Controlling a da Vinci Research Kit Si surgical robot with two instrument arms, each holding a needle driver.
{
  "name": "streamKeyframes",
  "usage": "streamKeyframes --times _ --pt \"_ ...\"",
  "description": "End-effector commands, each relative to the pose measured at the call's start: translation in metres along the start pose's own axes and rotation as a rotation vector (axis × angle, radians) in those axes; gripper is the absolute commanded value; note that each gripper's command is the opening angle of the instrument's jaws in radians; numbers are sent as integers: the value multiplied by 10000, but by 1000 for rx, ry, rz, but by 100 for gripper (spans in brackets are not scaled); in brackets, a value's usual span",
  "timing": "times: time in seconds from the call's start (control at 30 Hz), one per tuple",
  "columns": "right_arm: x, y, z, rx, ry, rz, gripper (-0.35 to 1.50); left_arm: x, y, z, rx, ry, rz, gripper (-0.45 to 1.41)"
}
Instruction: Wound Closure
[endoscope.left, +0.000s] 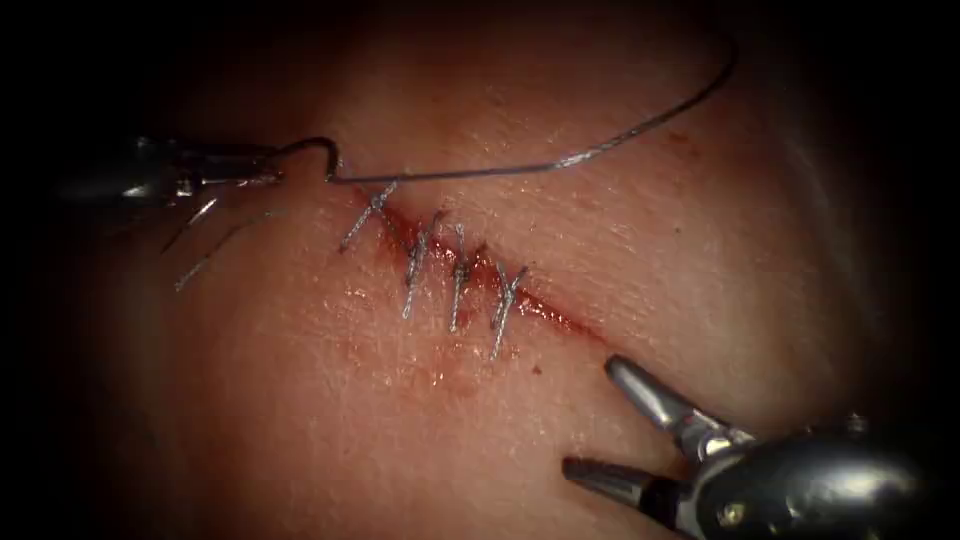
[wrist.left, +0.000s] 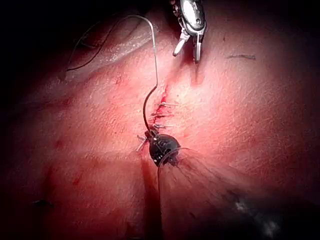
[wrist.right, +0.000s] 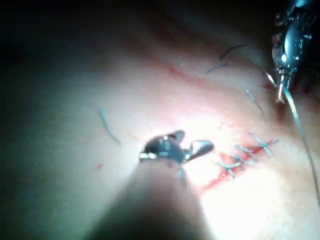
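So the left tool (endoscope.left: 268, 170) came in from the left side of the tissue (endoscope.left: 330, 430) with its jaws clenched on the curved needle, its dark hooked end just off the upper-left end of the cut (endoscope.left: 480, 272). From the needle the thread ran across the tissue on the upper side of the cut, then curved up and away toward the tissue's far right edge. In the left wrist view the same strand (wrist.left: 154, 65) climbed from the needle at the tool's tip (wrist.left: 150, 135) past the stitches.

The right tool (endoscope.left: 590, 420) sat near the tissue's lower right, just below the unsewn lower-right end of the cut, jaws spread wide and holding nothing. The right wrist view had it (wrist.right: 192, 142) splayed beside the stitched stretch.

Four stitches (endoscope.left: 455, 275) crossed the upper-left part of the cut, with red fluid (endoscope.left: 545, 310) along the line. A few cut ends of thread (endoscope.left: 210, 245) lay on the tissue by the left tool.

Honestly could just make out the needle, there in the left tool's jaws.
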Motion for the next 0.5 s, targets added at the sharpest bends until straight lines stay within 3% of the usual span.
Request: streamKeyframes --times 0.03,0.27,0.5 --pt "2 -6 2 -25 8 25 91 -5 8 13 -17 13 -13 -45" --pt "13 17 3 -148 52 159 91 4 40 42 -123 139 -88 -45" --pt "21 44 7 -236 90 228 88 5 57 65 -144 211 -152 -45"
